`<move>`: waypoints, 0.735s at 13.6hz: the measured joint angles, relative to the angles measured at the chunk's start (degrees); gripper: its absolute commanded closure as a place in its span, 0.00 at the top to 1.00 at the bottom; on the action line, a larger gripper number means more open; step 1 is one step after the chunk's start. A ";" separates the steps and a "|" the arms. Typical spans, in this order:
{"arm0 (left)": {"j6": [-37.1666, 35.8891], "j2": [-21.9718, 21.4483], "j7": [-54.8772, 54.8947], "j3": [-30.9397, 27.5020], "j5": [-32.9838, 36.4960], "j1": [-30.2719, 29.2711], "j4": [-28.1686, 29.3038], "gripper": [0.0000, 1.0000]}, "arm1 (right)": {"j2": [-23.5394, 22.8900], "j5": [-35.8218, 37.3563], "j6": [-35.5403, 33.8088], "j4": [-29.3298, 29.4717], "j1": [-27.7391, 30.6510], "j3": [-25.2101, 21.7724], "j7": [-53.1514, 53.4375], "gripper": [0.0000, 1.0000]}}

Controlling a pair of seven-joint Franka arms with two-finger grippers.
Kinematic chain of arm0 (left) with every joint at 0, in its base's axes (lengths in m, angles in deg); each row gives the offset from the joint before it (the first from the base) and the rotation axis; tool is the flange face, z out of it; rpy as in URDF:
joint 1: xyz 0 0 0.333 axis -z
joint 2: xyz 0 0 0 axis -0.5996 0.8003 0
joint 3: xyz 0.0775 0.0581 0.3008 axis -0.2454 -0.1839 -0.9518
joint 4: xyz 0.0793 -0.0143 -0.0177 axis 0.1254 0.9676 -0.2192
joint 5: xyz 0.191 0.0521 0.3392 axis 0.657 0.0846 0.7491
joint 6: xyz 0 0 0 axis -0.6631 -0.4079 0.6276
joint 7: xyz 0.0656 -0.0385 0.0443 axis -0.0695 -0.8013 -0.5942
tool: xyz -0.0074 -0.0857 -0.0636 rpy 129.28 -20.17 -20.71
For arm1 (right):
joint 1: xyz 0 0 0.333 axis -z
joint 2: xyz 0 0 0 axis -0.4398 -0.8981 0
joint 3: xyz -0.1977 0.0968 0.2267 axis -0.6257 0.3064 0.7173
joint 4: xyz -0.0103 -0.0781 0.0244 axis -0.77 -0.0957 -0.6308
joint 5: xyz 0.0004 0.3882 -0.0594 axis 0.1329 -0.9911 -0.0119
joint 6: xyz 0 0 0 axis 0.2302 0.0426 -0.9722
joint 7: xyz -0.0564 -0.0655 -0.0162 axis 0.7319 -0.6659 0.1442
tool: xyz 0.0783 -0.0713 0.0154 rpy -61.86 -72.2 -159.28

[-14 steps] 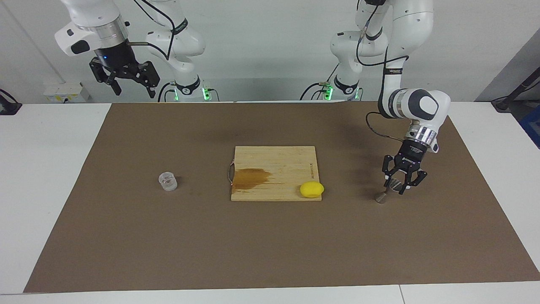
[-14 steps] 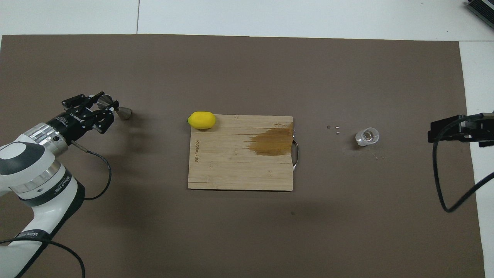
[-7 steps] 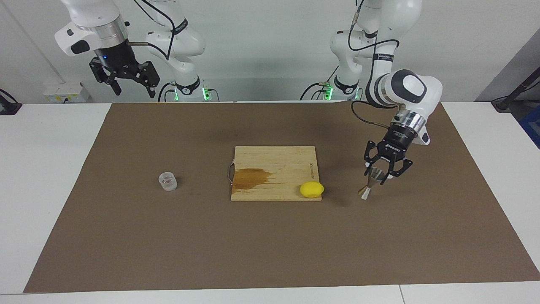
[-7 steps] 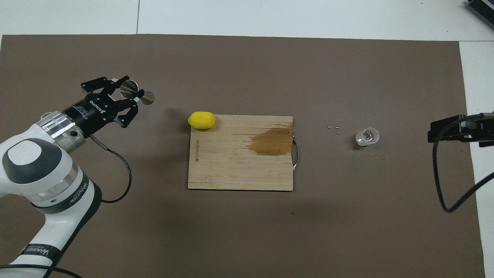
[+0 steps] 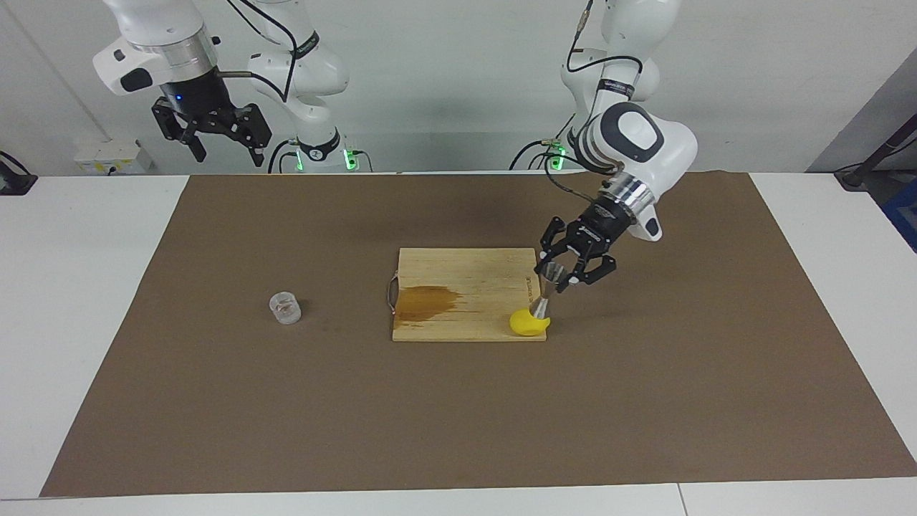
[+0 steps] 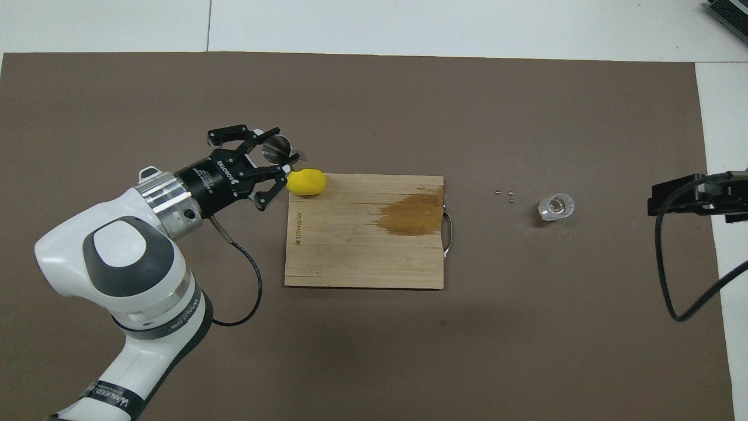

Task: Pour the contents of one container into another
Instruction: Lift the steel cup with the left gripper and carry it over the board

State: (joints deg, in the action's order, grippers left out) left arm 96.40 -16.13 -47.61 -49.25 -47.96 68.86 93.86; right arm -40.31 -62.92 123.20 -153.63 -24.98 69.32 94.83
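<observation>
Clamped in the closed left end effector (image 5: 557,276), the metal jigger (image 5: 544,294) had been carried from the bench's left-arm end to above the lemon (image 5: 529,322), toward the glass cup (image 5: 284,307) at the board's nine o'clock in the facing view, while the open right end effector (image 5: 215,136) waited aloft.

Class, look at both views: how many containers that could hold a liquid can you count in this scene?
2. The metal jigger is held tilted in the left gripper, over the cutting board's edge by the lemon. The glass cup stands on the mat toward the right arm's end. None seem hidden.
</observation>
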 measured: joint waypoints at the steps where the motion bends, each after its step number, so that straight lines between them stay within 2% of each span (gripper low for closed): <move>1: 2.72 0.45 -0.23 0.06 -0.03 2.76 -0.75 0.00 | 0.00 0.00 0.00 0.00 0.00 0.00 0.00 1.00; 4: 8.90 2.26 -1.14 0.20 -1.22 9.56 -2.86 0.00 | 0.00 0.00 0.00 0.00 0.00 0.00 0.00 1.00; 7: 11.09 5.10 -1.21 0.98 -7.13 10.58 -5.22 0.00 | 0.00 0.00 0.00 0.00 0.00 0.00 0.00 1.00; 10: 14.10 9.49 -1.22 4.04 -8.54 10.66 -8.67 0.00 | 0.00 0.00 0.00 0.00 0.00 0.00 0.00 1.00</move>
State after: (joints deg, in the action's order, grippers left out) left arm 110.50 -6.64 -48.83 -45.21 -56.50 79.52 85.19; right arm -40.31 -62.92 123.20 -153.63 -24.98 69.32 94.83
